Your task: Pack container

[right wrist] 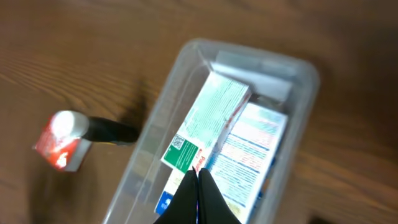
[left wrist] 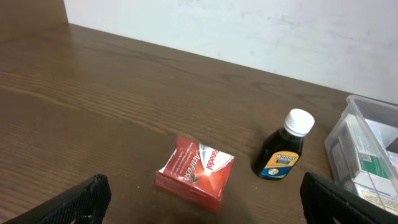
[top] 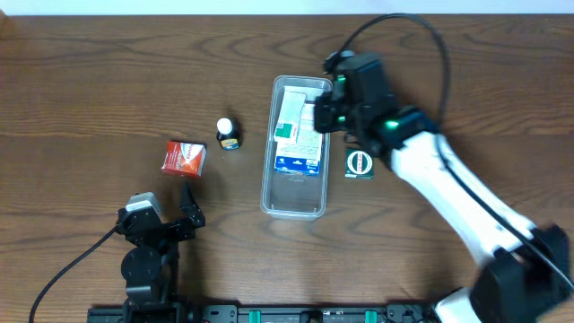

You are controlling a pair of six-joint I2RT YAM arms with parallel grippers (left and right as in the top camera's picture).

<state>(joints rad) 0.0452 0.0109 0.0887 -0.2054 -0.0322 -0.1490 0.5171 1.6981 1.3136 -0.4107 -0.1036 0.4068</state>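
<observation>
**Right wrist view: shut fingers over the tub**

Your right gripper [right wrist: 199, 186] hangs with its fingertips pressed together, holding nothing visible, above the container [top: 291, 196] at mid-table. Its long axis runs straight away from you. Glossy card cartons [right wrist: 214, 124] fill the far half; the near half is bare clear plastic. Your left gripper [left wrist: 202, 185] gapes wide, nearer the crumpled red box [left wrist: 194, 172] and the white-capped dark bottle [left wrist: 283, 149].

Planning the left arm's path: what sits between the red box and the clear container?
A dark white-capped bottle stands there on the table, clearest in the overhead view.
</observation>
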